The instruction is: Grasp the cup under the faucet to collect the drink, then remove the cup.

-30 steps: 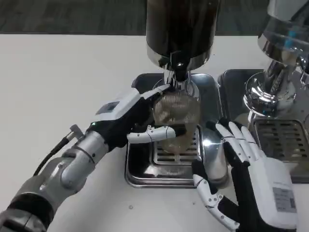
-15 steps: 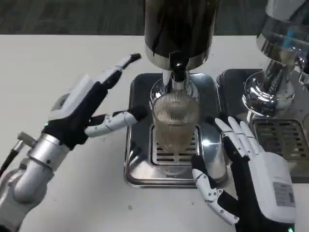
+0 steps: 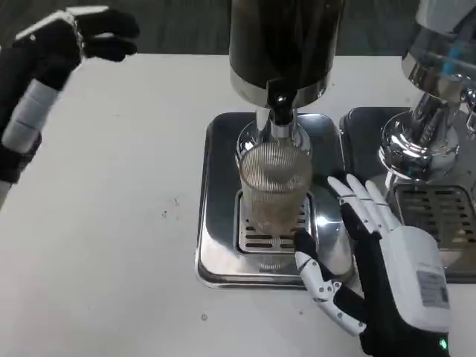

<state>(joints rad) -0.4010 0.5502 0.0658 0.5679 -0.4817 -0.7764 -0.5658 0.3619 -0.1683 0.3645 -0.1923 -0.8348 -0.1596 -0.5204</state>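
A ribbed clear cup stands upright on the drip grate of a steel tray, directly under the black faucet of a dark dispenser. My right hand rests just right of the cup with fingers spread, thumb low near the tray's front edge, not touching the cup. High at the far left, my left hand is raised well away from the cup with its fingers curled and nothing in it.
A second chrome dispenser with its own drip tray stands at the right. White table spreads to the left and front of the tray.
My left hand let go of the cup and swung up and left to the picture's top corner. The cup stays under the faucet. The right hand has barely moved.
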